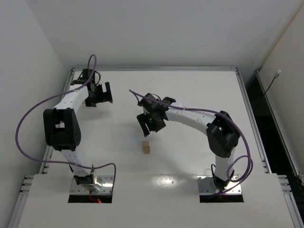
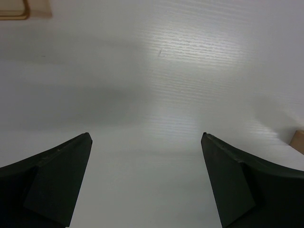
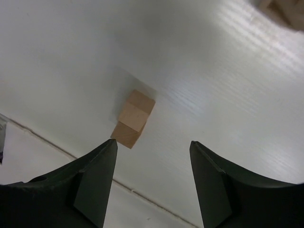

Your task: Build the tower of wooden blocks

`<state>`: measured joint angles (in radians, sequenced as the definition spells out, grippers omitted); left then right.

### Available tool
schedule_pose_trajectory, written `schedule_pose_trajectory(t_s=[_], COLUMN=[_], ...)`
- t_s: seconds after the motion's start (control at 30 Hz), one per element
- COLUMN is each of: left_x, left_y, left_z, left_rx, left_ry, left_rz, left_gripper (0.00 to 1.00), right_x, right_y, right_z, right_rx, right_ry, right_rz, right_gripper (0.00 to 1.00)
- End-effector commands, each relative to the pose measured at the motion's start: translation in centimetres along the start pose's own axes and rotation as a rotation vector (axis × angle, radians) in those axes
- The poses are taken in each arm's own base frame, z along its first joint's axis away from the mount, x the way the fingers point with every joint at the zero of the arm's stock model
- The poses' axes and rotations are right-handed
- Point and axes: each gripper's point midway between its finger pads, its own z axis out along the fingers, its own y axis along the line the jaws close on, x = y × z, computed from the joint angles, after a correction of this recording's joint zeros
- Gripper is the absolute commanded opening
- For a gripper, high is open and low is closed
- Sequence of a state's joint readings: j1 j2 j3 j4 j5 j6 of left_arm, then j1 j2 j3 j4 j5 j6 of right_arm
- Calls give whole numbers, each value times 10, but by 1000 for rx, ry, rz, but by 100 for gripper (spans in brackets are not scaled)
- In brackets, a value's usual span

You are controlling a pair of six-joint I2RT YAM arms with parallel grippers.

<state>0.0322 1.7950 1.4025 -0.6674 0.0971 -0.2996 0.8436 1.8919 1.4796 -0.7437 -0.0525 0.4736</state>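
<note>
A short tower point(image 1: 147, 147) of small tan wood cubes stands alone in the middle of the white table. In the right wrist view the tower point(image 3: 133, 118) shows as two stacked cubes, just beyond my left fingertip. My right gripper point(image 1: 151, 126) hangs above and slightly behind the tower, open and empty point(image 3: 153, 141). My left gripper point(image 1: 101, 95) is at the far left of the table, open and empty point(image 2: 146, 135), over bare table. A tan block corner point(image 2: 299, 141) shows at the right edge of the left wrist view.
A tan object point(image 2: 14, 9) lies at the top left corner of the left wrist view; a bit of tan point(image 1: 83, 102) shows beside the left arm. A blurred tan shape point(image 3: 285, 12) sits at the top right of the right wrist view. The table point(image 1: 190, 90) has raised metal edges.
</note>
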Motion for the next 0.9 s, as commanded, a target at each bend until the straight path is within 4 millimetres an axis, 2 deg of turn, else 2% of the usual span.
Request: schedule_pose_trajectory(t_s=[0.0, 0.07, 0.1, 0.17, 0.23, 0.27, 0.33, 0.53, 0.67, 0.7, 0.73, 0.83, 0.87], left_x=[-16, -9, -10, -12, -11, -14, -18, -16, -13, -13, -13, -13, -11], left_y=[1, 3, 2, 2, 0, 0, -1, 4, 10, 10, 10, 8, 8], left_z=[-39, -41, -44, -47, -47, -46, -48, -46, -44, -44, -44, -44, -41], left_rx=[-33, -35, -33, -31, -22, -21, -19, 4, 1, 2, 2, 12, 19], left_ry=[-101, -93, -102, -111, -109, -112, -121, -100, -83, -83, -83, -81, -70], left_rz=[22, 30, 31, 31, 32, 32, 33, -2, -19, -19, -19, -18, -19], left_gripper=[100, 100, 100, 100, 100, 100, 100, 100, 100, 100, 100, 100, 100], right_x=[19, 20, 10, 15, 16, 23, 24, 31, 32, 37, 33, 38, 38], right_y=[17, 17, 19, 11, 13, 16, 18, 25, 24, 21, 23, 21, 21], right_z=[9, 16, 16, 29, 35, 40, 40, 60, 67, 70, 69, 76, 76], right_rx=[-58, -42, -36, 10, -3, 2, 7, 31, 37, 46, 42, 50, 50], right_ry=[57, 70, 57, 97, 114, 138, 137, 161, 178, 199, 189, 209, 209], right_rz=[64, 45, 43, 47, 49, 40, 20, -1, -9, -7, -8, -7, -7], right_gripper=[59, 58, 58, 56, 56, 56, 56, 56, 56, 56, 56, 50, 44])
